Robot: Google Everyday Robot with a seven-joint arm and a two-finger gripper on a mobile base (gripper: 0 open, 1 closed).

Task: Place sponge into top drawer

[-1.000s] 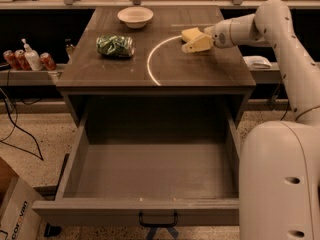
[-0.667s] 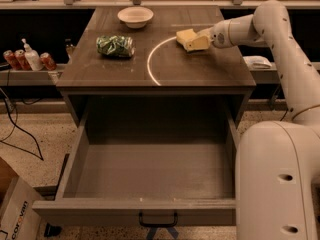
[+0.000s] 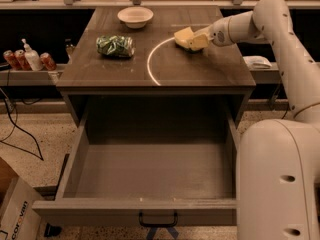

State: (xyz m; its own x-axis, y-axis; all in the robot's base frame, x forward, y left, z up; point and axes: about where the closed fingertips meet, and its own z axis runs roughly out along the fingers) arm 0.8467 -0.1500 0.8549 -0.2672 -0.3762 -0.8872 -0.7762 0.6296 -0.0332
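My gripper's pale-yellow fingers are over the right rear part of the cabinet top, just above the surface. My gripper (image 3: 196,41) reaches in from the right and is shut, with a small dark thing under its fingers. The top drawer (image 3: 135,211) is pulled wide open below the cabinet top. It has a dark handle (image 3: 157,219) at the centre of its front, and nothing shows inside it. The fingers are behind the drawer opening and above it.
A white bowl (image 3: 135,16) stands at the back of the cabinet top (image 3: 200,71) and a green wrinkled bag (image 3: 115,45) lies left of centre. Cans and a bottle (image 3: 30,59) stand on a left shelf. A cardboard box (image 3: 15,214) is on the floor at lower left.
My gripper has closed and has hardly moved. The drawer, bowl and bag have not moved.
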